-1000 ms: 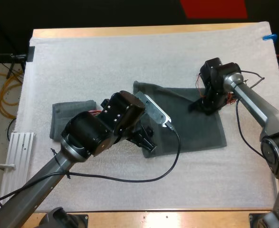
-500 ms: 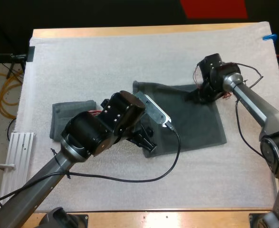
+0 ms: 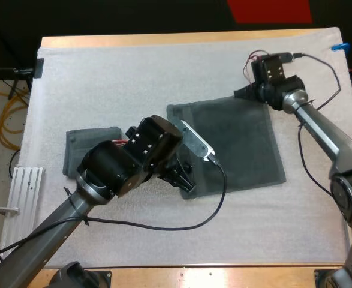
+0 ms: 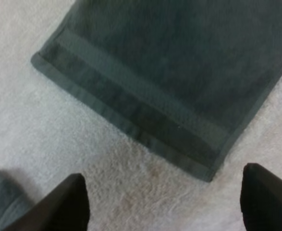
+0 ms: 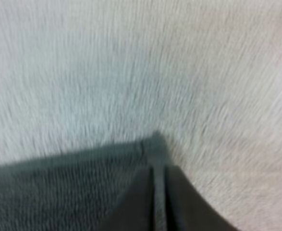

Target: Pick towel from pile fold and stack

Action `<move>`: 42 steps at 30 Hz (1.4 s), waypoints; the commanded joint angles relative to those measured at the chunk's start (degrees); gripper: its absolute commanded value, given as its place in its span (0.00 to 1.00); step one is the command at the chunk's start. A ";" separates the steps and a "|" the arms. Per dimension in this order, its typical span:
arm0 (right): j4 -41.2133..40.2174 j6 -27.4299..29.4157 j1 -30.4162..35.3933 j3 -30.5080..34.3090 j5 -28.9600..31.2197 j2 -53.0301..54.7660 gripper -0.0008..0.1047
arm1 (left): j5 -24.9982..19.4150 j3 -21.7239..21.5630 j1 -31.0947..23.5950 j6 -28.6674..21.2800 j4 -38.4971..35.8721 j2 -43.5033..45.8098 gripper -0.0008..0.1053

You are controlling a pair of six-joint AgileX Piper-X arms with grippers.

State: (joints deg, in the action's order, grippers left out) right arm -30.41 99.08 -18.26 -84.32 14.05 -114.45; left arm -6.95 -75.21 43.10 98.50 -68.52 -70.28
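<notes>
- Dark grey-green terry, the spread towel (image 3: 235,150) is laid flat on the white mat (image 3: 134,66), at 3 o'clock from the mat's middle (near square, so no strong long axis is offered).
- Its banded hem is turned toward the left gripper (image 3: 184,180), which is held wide open and empty just short of that edge; from this claw the cloth lies at 2 o'clock.
- The towel's 1 o'clock corner is pinched by the right gripper (image 3: 247,93), whose fingers (image 5: 131,207) are pressed together on it.
- The near hem is judged the left arm's reach, the far edge the right's.
- A folded towel (image 3: 86,141) is set at 9 o'clock of the left claw.
- No label or writing can be read.
</notes>
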 commanded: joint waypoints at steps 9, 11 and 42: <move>-6.60 1.60 0.08 -0.87 2.15 13.98 0.87 | -1.43 -0.13 -6.42 3.17 -0.48 8.58 0.61; -9.59 1.37 0.08 -0.87 1.66 17.48 0.86 | -1.43 -0.13 -8.50 3.72 -0.63 12.34 0.61; -38.94 -12.19 0.08 34.70 -2.69 76.43 0.86 | 3.09 17.89 -11.01 20.03 -6.61 49.11 0.61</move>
State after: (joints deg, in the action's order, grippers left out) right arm -69.01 87.71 -18.26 -49.74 11.98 -38.18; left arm -4.43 -57.45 32.06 117.84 -75.72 -21.38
